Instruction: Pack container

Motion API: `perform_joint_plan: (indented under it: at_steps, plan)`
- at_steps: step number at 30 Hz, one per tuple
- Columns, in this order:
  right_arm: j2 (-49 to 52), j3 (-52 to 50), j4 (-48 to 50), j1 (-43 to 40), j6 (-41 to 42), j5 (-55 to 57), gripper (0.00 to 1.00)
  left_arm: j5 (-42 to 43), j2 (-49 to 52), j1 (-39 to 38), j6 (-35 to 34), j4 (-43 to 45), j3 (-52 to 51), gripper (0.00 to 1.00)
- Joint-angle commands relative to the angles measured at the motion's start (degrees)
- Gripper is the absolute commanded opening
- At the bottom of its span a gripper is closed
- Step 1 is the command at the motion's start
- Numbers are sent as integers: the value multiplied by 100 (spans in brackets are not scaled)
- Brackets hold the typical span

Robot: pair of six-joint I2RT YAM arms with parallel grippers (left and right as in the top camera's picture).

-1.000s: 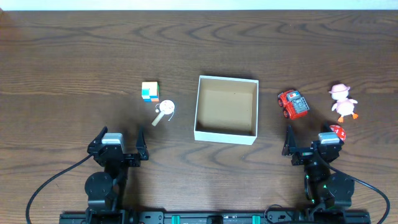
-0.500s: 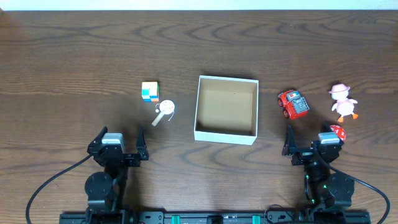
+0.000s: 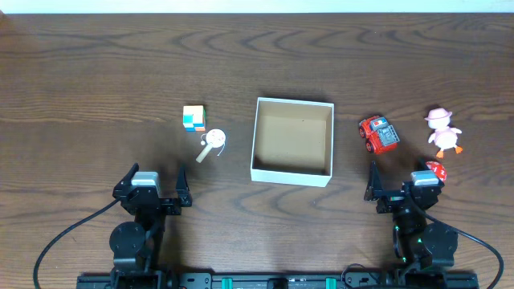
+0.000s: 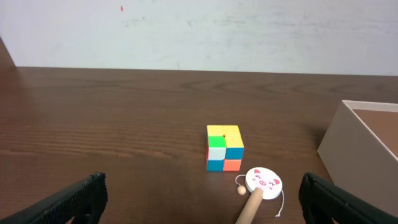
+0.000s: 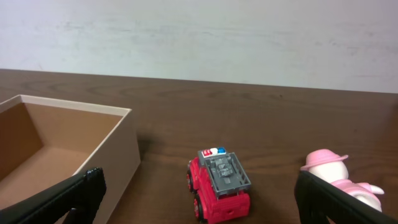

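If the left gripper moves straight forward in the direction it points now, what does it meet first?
Probably the pig-face rattle, nearest and a little right of centre; the coloured cube sits just behind. The left gripper may ride too high to touch either; depth is unclear.

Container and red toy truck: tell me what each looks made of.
Container: cardboard, by the look, with a matte brown inside, smooth white outer walls and thin, straight folded edges. Red toy truck: most likely moulded plastic, with a glossy red body, a grey rack on top and black wheels. Metal parts cannot be ruled out.
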Motion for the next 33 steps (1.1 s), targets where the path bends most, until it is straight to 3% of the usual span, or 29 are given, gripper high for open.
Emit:
perform_joint_plan:
  at_steps: [1,26,33]
  plan:
    - [-39,-37,22,-72,-68,-24,99,-68,-39,33,-4,-28,-181,98]
    - [-39,-37,87,-72,-258,437,99,-68,-39,33,-4,-28,-181,98]
    - [-33,-24,208,-72,365,433,99,-68,-39,33,-4,-26,-181,98]
